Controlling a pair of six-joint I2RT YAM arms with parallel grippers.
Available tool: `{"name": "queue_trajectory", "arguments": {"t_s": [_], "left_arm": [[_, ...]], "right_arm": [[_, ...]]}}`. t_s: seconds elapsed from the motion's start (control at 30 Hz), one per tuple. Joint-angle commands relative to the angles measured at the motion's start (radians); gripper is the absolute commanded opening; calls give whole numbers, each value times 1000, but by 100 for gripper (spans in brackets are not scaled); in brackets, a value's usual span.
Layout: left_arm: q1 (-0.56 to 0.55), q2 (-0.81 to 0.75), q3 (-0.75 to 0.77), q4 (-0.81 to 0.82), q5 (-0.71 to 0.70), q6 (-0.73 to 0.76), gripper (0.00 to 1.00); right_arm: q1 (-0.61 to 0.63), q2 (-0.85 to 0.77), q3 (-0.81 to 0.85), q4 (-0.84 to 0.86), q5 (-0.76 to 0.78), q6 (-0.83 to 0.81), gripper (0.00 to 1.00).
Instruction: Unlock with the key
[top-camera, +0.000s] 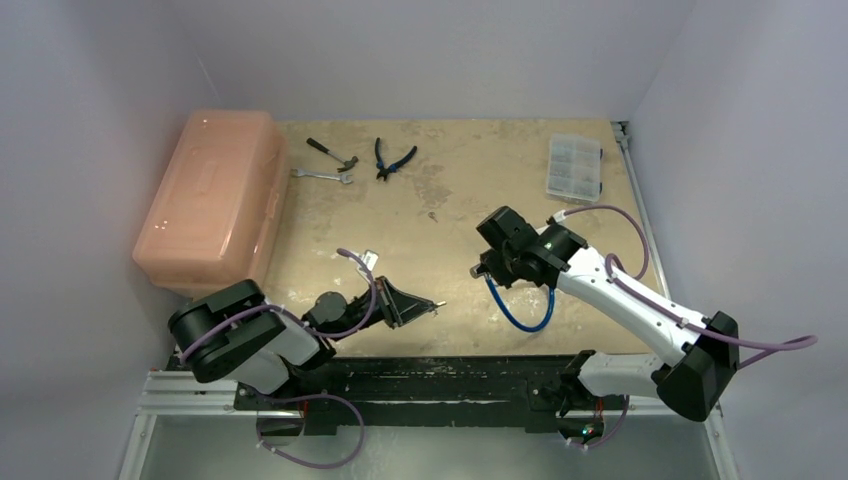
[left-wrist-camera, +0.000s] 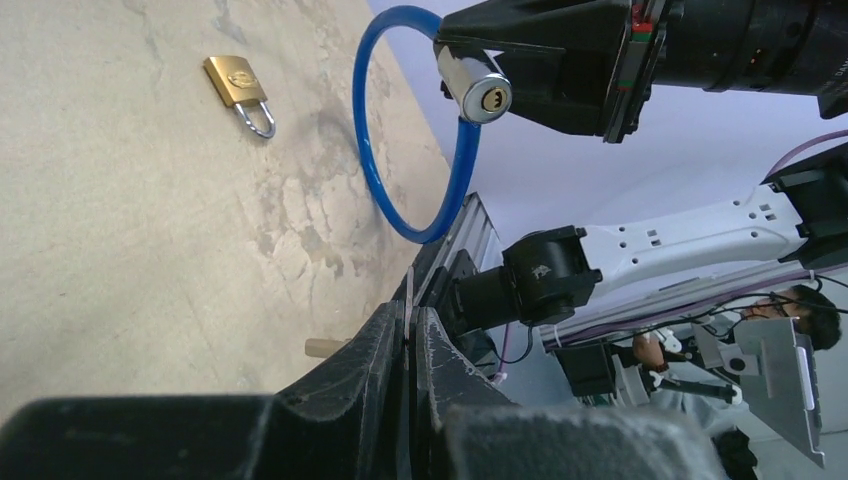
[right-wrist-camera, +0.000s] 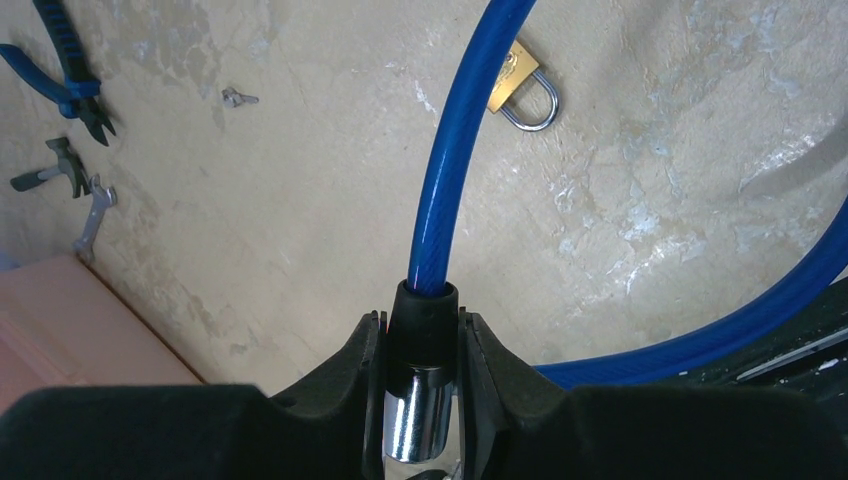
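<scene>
My left gripper (top-camera: 420, 305) is shut on the key (left-wrist-camera: 409, 298), a thin silvery blade seen edge-on between the pads, its tip poking out toward the right. It points at the blue cable lock (left-wrist-camera: 372, 150), whose silver cylinder (left-wrist-camera: 487, 97) with a brass keyway faces the left wrist camera, a short gap away. My right gripper (right-wrist-camera: 422, 325) is shut on that cylinder (right-wrist-camera: 418, 420) and its black collar, holding it above the table. The blue loop (top-camera: 520, 315) hangs below it.
A small brass padlock (right-wrist-camera: 520, 85) lies on the table beyond the cable. A tiny silvery piece (right-wrist-camera: 238, 97) lies farther left. Pliers (top-camera: 393, 160), a wrench (top-camera: 322, 175) and a small hammer (top-camera: 333, 153) lie at the back. A pink box (top-camera: 212, 200) stands left, a clear parts case (top-camera: 575, 166) back right.
</scene>
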Motion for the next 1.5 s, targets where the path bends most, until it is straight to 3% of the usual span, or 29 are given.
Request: {"name": "queue_trajectory", "arguments": {"t_s": [0.0,1.47], "left_arm": [[-42,48,78,342,-35,-16,0],[-67,135,240,343,-97,-5,0]], "right_arm": [[-3,-22,6,-25,29,57,0],[-3,-5,-45,27,-43,26,0]]}}
